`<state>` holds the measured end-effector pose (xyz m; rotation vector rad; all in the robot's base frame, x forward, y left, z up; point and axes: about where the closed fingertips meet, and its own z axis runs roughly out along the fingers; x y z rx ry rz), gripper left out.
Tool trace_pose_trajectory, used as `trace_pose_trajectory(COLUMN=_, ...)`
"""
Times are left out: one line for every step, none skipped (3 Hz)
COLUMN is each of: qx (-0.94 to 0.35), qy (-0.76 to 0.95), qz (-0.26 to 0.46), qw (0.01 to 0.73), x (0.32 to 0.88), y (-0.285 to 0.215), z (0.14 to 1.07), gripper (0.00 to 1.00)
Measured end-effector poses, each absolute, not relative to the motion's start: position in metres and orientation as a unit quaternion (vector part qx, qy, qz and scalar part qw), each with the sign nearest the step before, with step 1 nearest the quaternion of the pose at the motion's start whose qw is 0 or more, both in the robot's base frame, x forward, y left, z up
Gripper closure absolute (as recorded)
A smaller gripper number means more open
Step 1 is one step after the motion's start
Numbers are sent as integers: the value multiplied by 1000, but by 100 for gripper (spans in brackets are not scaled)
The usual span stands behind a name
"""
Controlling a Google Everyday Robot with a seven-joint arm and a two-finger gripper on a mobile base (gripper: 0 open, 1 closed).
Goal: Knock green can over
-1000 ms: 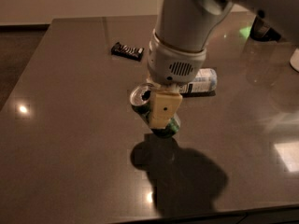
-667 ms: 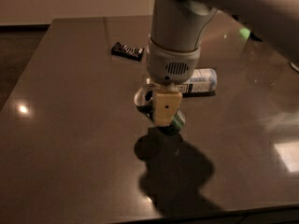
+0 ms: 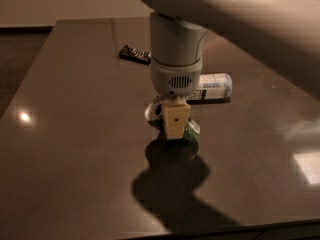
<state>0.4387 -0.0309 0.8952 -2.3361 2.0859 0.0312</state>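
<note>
Your counter (image 3: 75, 149) is dark and glossy under dim light. The gripper (image 3: 176, 129) hangs low over it; you cannot tell whether it is spread or closed. The can (image 3: 193, 130) is right behind it, seemingly tilted, its silver top peeking out left. Farther behind, a bottle (image 3: 212, 86) lies on its side.

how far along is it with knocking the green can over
Done: the claw is down at the small dark green aluminium can. In hand: it sits against the can, whose silver top seems tilted leftward. Left: getting it plainly flat; the claw hides that.
</note>
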Motion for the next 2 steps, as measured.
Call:
trace_pose_trajectory(qx=-749, qy=662, qz=0, qw=-6, x=438, y=-29, z=887, gripper=38)
trace_pose_trajectory(qx=-752, qy=660, qz=-3, qw=-10, x=437, y=-26, z=884, gripper=15)
